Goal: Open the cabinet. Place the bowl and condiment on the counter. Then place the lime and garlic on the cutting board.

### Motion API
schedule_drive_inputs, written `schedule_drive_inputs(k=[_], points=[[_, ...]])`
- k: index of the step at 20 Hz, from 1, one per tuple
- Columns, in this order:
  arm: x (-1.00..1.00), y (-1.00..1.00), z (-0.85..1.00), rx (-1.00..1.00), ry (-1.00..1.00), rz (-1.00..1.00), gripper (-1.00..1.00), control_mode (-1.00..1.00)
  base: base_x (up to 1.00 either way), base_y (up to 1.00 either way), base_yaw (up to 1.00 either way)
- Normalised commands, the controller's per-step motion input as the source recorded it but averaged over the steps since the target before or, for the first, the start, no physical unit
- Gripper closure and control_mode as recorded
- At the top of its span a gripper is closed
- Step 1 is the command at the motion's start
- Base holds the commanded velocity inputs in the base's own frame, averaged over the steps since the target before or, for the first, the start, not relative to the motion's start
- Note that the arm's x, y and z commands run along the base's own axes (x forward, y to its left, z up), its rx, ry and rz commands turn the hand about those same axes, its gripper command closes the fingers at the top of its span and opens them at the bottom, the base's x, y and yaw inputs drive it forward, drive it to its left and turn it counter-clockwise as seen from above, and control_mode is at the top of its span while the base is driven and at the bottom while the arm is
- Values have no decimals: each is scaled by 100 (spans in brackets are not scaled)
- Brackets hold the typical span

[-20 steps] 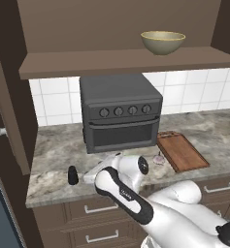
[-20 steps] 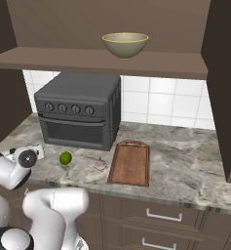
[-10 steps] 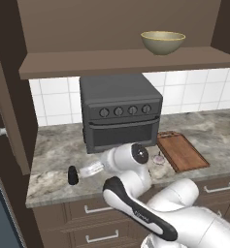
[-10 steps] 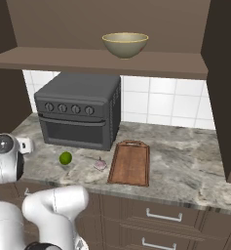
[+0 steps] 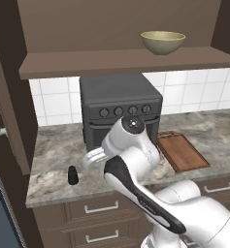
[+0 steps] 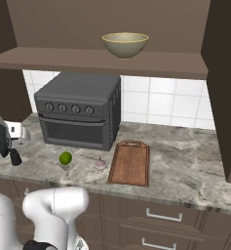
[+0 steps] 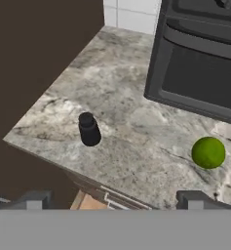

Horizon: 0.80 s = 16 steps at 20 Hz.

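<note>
Counter (image 7: 122,122) below; hand (image 7: 114,197) spread, empty, angled down above front edge, condiment (image 7: 89,129) upright beneath.

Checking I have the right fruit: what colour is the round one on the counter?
Bright green: the lime, clearest in the hand view.

Bowl (image 6: 125,44) on cabinet shelf (image 6: 97,61); condiment (image 5: 73,175), lime (image 6: 65,157), garlic (image 6: 101,164) on counter (image 6: 185,161).
</note>
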Motion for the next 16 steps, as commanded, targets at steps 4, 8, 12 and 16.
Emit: schedule_drive_inputs(k=[4, 8, 12, 16], points=[[-58, -48, 35, -13, 8, -9, -100, -100, 0, 0, 0], [-66, -42, 36, -3, -5, -10, -100, -100, 0, 0, 0], [-62, -42, 36, 8, -19, -8, -100, -100, 0, 0, 0], [-36, -34, 63, 10, -17, -8, -100, -100, 0, 0, 0]])
